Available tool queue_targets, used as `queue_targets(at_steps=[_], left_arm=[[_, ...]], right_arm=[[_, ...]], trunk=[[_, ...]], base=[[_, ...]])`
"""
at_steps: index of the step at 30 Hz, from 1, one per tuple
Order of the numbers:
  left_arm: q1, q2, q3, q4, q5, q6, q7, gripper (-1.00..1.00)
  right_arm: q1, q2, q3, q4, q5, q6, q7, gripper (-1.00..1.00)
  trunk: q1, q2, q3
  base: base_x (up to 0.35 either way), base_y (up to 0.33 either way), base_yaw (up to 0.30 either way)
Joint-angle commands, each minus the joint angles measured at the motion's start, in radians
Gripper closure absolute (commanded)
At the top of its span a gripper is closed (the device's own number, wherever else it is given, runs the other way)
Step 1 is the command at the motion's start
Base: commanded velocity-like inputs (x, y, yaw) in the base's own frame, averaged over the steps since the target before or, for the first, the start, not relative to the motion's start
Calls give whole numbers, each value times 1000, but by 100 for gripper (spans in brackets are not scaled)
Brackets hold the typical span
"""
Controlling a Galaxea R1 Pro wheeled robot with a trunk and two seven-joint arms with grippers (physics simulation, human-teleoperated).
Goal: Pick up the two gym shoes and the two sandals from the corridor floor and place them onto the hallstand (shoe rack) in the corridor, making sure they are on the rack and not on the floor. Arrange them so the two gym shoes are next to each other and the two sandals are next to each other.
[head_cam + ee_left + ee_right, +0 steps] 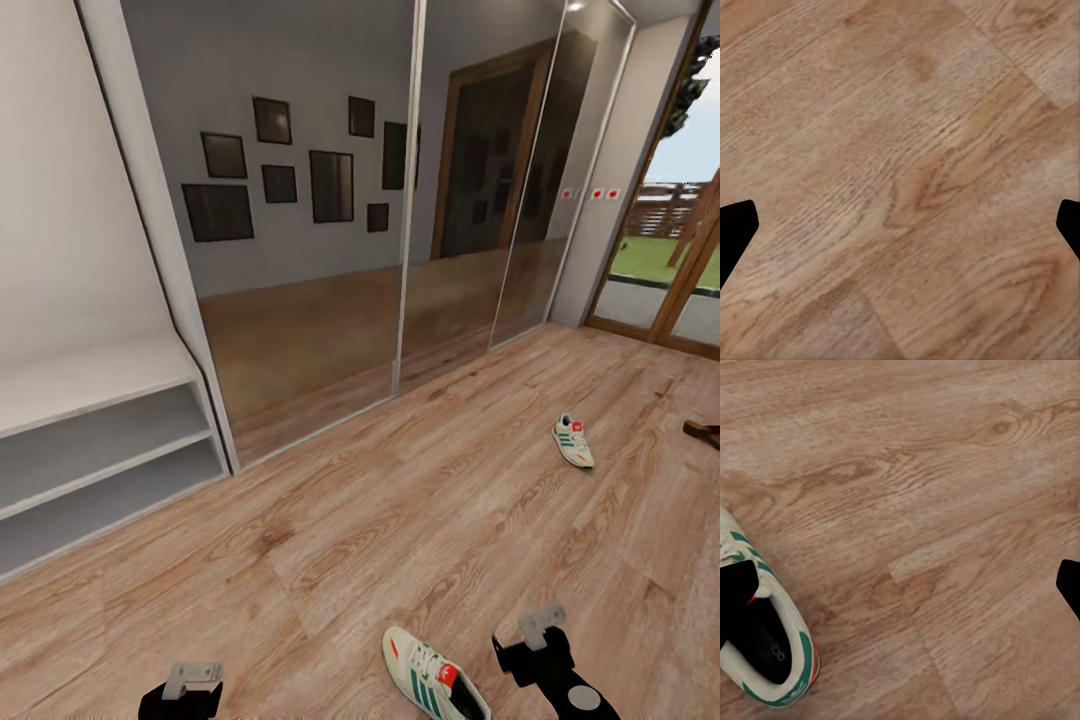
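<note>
One gym shoe [433, 675], cream with green stripes and a red tongue label, lies on the corridor floor [400, 520] close in front of me. My right gripper [533, 655] hovers open just right of it. In the right wrist view the same shoe [772, 637] lies beside one fingertip [735, 600], outside the jaws of the right gripper [900, 592]. The second gym shoe [573, 441] lies farther off to the right. A dark-brown sandal [703, 432] shows partly at the right edge. My left gripper [185, 695] hangs open over bare planks, its gap [900, 232] holding nothing.
A light-grey low bench [100, 440] with two open shelf levels stands against the left wall; the wall above it is bare, so I cannot tell whether it is the hallstand. Mirrored wardrobe doors [400, 200] run along the back. A glass door [680, 250] is at the right.
</note>
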Motion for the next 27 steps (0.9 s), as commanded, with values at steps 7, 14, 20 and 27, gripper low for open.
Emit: queue_targets(at_steps=[7, 14, 20, 27], left_arm=[[-1, 0, 0, 1, 1, -3, -2, -100], [-1, -3, -2, 1, -1, -3, -2, -100], [-1, -2, -2, 0, -1, -3, -2, -100], [-1, -1, -2, 0, -1, -3, -2, -100]], right_arm=[[0, 1, 35, 2, 13, 7, 13, -100], [-27, 4, 234, -57, 20, 7, 158, -100], [-63, 4, 242, -71, 18, 7, 181, -100], [-137, -3, 225, -72, 18, 11, 304, -100]], trunk=[[11, -22, -15], [11, -22, -15], [11, -22, -15], [11, -22, -15]], base=[[0, 0, -2], [0, 0, 0], [0, 0, 0], [0, 0, 0]])
